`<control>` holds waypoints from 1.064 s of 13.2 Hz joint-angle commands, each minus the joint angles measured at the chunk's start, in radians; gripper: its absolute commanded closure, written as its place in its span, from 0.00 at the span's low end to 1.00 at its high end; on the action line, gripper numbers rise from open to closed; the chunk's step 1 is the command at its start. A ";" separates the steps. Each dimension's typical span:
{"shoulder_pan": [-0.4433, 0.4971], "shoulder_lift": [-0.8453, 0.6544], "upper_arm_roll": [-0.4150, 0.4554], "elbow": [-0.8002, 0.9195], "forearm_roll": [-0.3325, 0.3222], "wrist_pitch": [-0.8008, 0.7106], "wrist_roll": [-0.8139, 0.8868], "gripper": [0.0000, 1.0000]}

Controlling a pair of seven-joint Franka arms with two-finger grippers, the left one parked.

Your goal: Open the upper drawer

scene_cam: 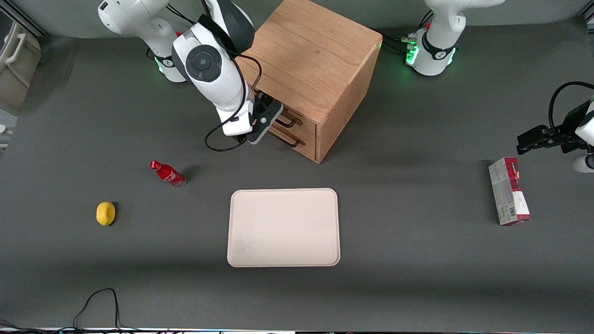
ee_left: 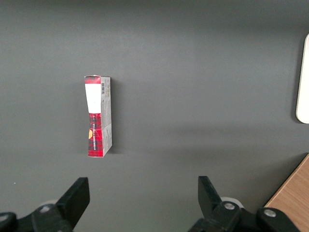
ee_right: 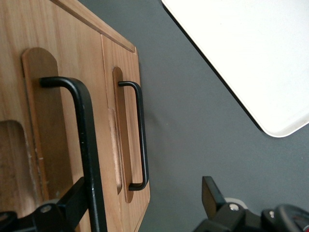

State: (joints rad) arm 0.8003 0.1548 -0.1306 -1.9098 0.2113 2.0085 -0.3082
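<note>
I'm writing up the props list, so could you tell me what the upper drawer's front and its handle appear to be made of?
Upper drawer front: light oak-like wood, visible grain, matte. Its handle: thin black bar, probably painted metal, faint sheen. The gripper sits at that handle, fingers open around it.

Not a single word can be read from here. The red and white box (ee_left: 99,118), mid-frame in the left wrist view, carries a barcode (ee_left: 102,88) near its upper end, and its lettering is too small. The red bottle (scene_cam: 168,174) bears white script, unreadable.

Gripper (scene_cam: 271,121) before upper drawer (scene_cam: 288,121) (touching handle)
</note>
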 commanded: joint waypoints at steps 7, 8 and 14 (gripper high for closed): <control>-0.007 0.046 -0.012 -0.014 -0.023 0.059 -0.031 0.00; -0.006 0.046 -0.015 -0.014 -0.023 0.059 -0.031 0.00; -0.016 0.046 -0.056 0.018 -0.027 0.055 -0.054 0.00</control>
State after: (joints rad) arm 0.7919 0.1931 -0.1621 -1.9183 0.2010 2.0600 -0.3244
